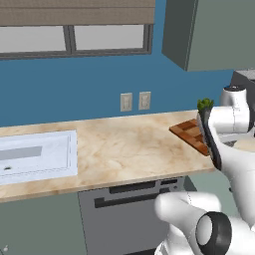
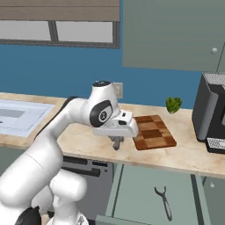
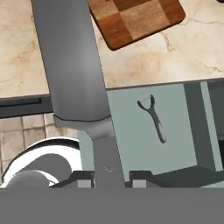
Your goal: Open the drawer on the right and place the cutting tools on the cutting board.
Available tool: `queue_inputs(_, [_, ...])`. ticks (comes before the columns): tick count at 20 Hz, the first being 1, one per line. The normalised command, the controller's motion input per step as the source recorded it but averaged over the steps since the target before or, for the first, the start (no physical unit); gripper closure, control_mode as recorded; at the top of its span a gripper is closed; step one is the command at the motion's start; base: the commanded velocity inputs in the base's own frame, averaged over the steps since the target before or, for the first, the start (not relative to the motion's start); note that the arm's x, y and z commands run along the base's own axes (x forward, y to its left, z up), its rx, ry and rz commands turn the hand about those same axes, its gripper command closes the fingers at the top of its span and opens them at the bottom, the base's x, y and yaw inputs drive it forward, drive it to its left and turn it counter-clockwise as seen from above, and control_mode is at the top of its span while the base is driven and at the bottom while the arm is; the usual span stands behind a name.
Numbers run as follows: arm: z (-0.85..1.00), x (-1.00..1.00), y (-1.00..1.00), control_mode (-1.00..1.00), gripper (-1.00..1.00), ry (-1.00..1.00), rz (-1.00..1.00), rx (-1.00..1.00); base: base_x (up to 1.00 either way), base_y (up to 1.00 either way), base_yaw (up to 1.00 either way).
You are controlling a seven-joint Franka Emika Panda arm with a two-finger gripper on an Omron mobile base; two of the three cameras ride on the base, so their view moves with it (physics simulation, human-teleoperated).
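Observation:
My gripper hangs over the counter's front edge, just left of the checkered cutting board, and is shut on a knife. In the hand view the knife's broad grey blade runs from between the fingertips up past the cutting board. Below the counter the drawer stands pulled open. A slim dark peeler lies on its grey-green floor, and the hand view shows this peeler inside the drawer. In the left base view my arm partly hides the cutting board.
A white sink is set into the marbled counter at the left. The dark dishwasher front sits under the counter, left of the drawer. A black coffee machine and a small green plant stand beyond the board. Wall cabinets hang overhead.

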Motion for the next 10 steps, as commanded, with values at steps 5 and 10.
queue_inputs(5, [0.07, 0.81, 0.1, -1.0, 1.0, 0.03, 0.0, 0.0, 0.0, 0.0, 0.0])
queue_inputs(10, [-0.01, 0.63, 0.0, -1.0, 1.0, 0.07, 0.0, 0.0, 0.0, 0.0, 0.0])
